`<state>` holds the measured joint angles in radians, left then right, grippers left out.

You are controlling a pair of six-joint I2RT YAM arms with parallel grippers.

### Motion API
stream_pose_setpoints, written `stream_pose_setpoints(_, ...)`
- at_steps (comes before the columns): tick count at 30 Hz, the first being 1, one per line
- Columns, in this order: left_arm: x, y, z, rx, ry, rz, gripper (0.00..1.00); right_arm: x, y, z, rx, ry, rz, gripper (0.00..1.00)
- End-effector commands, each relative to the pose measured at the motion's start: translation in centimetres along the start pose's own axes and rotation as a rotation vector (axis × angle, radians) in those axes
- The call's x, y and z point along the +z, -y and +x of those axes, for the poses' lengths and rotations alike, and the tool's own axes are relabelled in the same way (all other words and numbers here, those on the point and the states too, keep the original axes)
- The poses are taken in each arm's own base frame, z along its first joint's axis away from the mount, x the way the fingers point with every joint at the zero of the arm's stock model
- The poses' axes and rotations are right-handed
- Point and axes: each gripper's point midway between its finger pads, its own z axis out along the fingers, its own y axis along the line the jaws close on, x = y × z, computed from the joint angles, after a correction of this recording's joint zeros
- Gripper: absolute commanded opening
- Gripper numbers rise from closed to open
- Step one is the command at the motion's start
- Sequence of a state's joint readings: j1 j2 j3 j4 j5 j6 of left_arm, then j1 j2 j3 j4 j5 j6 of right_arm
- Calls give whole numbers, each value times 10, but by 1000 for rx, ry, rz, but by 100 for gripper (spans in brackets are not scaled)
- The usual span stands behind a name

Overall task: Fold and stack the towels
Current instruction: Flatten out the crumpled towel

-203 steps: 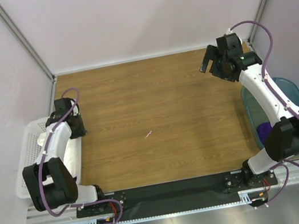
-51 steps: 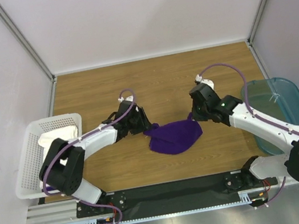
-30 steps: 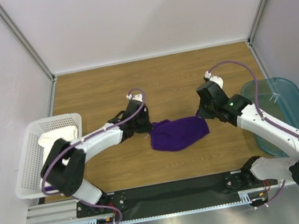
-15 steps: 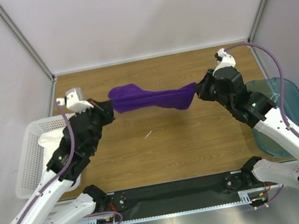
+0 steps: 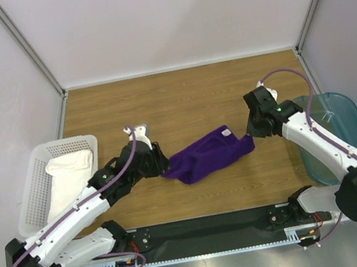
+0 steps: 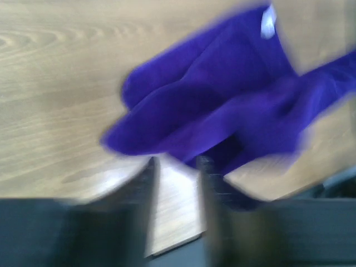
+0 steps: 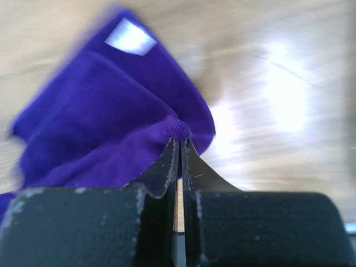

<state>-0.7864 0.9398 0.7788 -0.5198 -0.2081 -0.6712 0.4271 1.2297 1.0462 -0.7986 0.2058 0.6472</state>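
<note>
Brown wood-grain tabletop [image 5: 179, 99] inside a pale walled booth. Over it, mid-frame, the small deep-purple cloth towel [image 5: 207, 157] with its white tag [image 5: 226, 135] hangs rumpled. Half a second ago it hung stretched in the air between both arms, higher in the frame. The right gripper [image 5: 247, 136] is pressed together, pinching the towel's right corner. The left gripper [image 5: 161, 167] sits at the towel's left end, fingers now parted, wood showing between them in the blurred wrist view. The cloth's left end looks let go. Laydown is still under way; flattening and folding not yet begun. A large white towel [image 5: 68, 172] fills the white perforated plastic basket [image 5: 31, 201] at left. A teal plastic bin [image 5: 350, 106] sits at right.
</note>
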Motion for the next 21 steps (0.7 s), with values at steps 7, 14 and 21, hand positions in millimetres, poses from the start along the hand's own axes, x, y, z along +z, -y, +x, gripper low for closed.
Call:
stream_pose_setpoints(7, 9, -16, 4, 59, -44, -58, 89, 4, 49, 39, -142, -113, 88, 0)
stream_pose_setpoints(14, 58, 9, 13, -1, -190, 89, 69, -4, 53, 34, -117, -9, 30, 0)
stream_pose_setpoints(21, 74, 24, 66, 5, -426, 128, 56, 3, 53, 35, -94, -63, 75, 0)
